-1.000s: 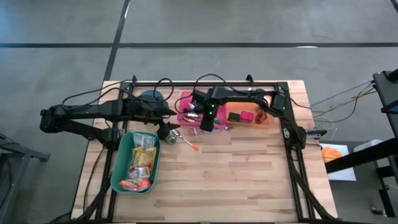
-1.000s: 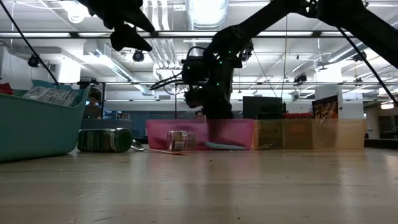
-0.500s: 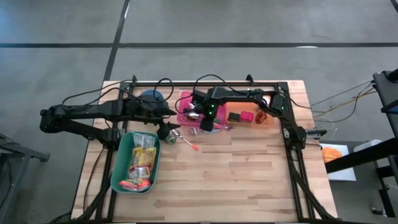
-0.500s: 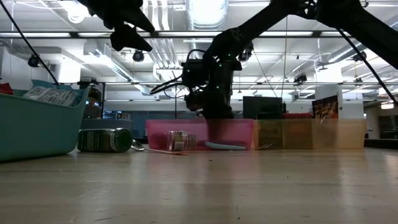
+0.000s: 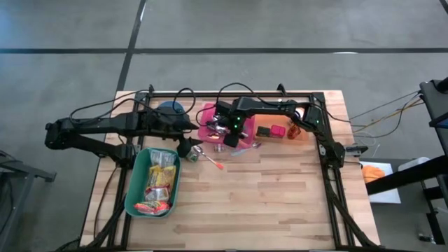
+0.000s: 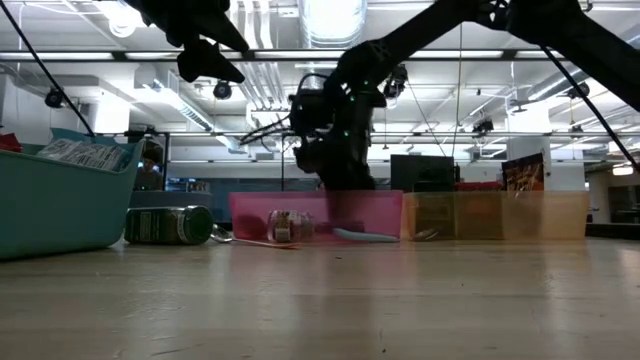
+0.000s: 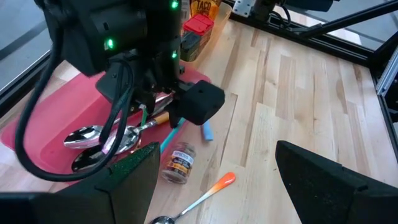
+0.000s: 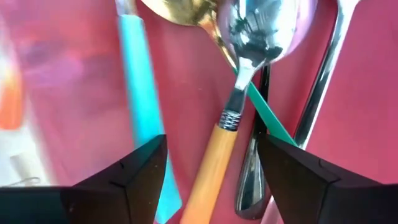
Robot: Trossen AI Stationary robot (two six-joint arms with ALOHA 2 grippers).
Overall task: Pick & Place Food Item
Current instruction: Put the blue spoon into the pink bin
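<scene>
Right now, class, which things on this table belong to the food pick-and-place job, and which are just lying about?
Probably the job: teal bin with food packets; small jar; green can; right gripper, open over the pink tray; left gripper, open beside the can.
Lying about: spoons in the tray; orange-handled spoon on the table.

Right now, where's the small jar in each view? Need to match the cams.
High view: small jar on the wood, just off the pink tray, near centre.
Low view: small jar lying in front of the pink tray, right of the green can.
Left wrist view: small jar on the wood between the pink tray and the orange-handled spoon.
Right wrist view: not in it.
Shared landmark: the pink tray.
</scene>
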